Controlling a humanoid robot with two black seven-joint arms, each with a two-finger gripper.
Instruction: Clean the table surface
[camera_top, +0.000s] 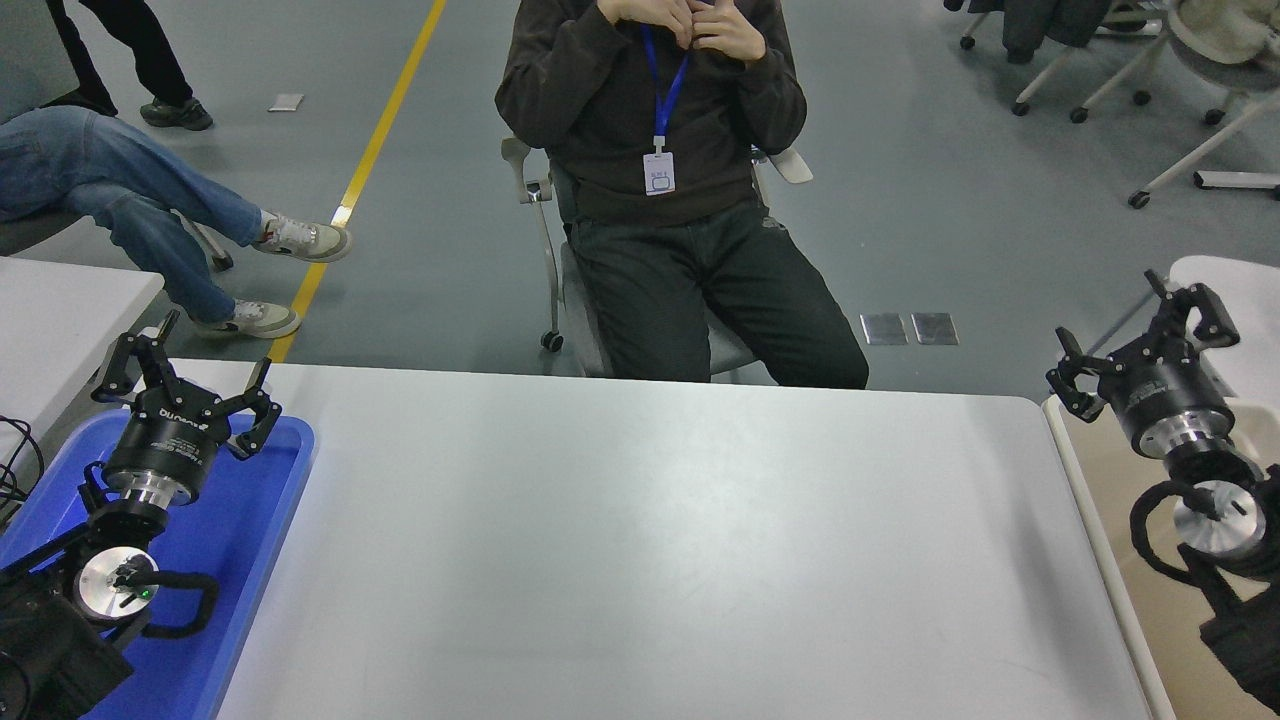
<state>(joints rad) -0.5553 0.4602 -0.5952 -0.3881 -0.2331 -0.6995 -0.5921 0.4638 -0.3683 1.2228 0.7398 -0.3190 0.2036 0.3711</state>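
The table surface (660, 540) is a wide, light grey-white top with rounded corners, and nothing lies on it. My left gripper (185, 385) hangs open over the far end of the blue tray at the lower left, holding nothing. My right gripper (1140, 345) stands open above the far end of the beige bin at the right edge, pointing away from the camera, its fingers spread with nothing between them.
A blue tray (255, 560) lies along the table's left side. A beige bin (1110, 540) adjoins its right side. A person (680, 190) sits on a chair just beyond the far edge. Another white table (60, 310) stands at the left.
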